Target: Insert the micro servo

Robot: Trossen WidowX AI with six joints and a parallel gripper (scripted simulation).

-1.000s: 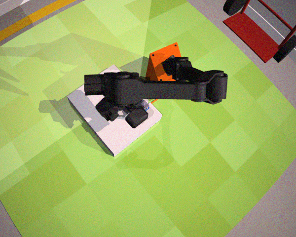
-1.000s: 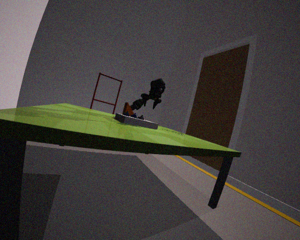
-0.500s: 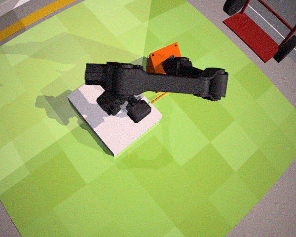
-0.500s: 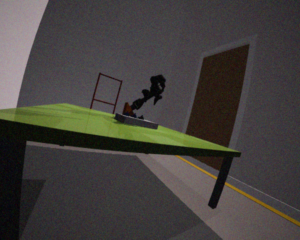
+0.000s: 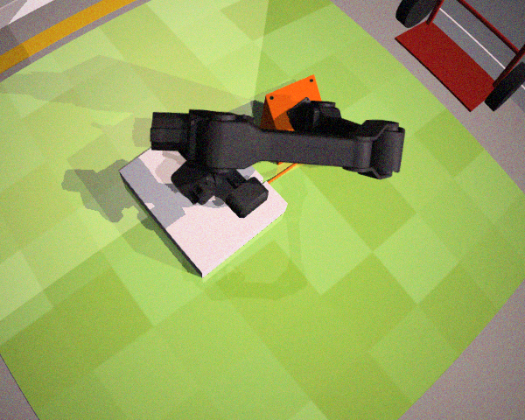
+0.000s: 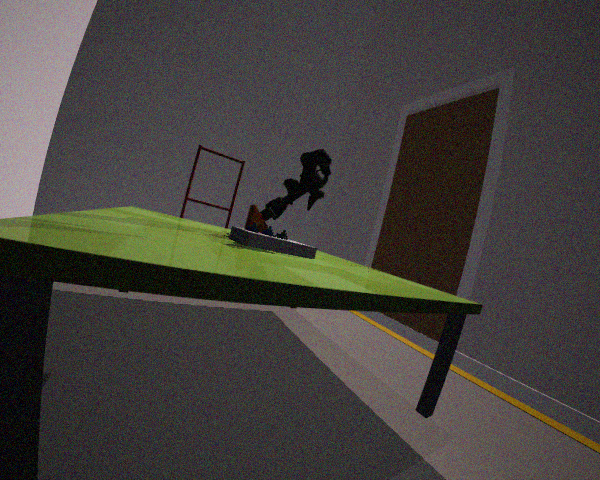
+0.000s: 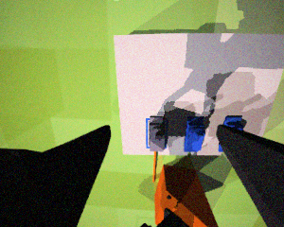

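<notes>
The flat white rectangular deck (image 5: 217,230) lies on the green checkered table top (image 5: 344,293), left of centre in the top view. The black jointed arm (image 5: 276,144) stretches across the upper middle of that frame, above the deck's upper edge. Behind it, toward the top, stands the orange base plate (image 5: 285,101). The red hand truck (image 5: 461,59) sits in the upper right corner, off the table.

In the wrist view, the grey micro servo (image 7: 157,132) sits in the blue-outlined pocket (image 7: 148,133) along the deck's lower edge, left of two blue servos (image 7: 195,134). The thin orange cable (image 7: 155,165) runs down from it over the edge. The wide-spread gripper (image 7: 163,142) fingers frame the lower corners.

Pretty clearly a warehouse or workshop floor: a red hand truck (image 5: 466,49) was parked nearby, yellow floor lines (image 6: 476,382) were painted, plain grey walls were seen.
</notes>
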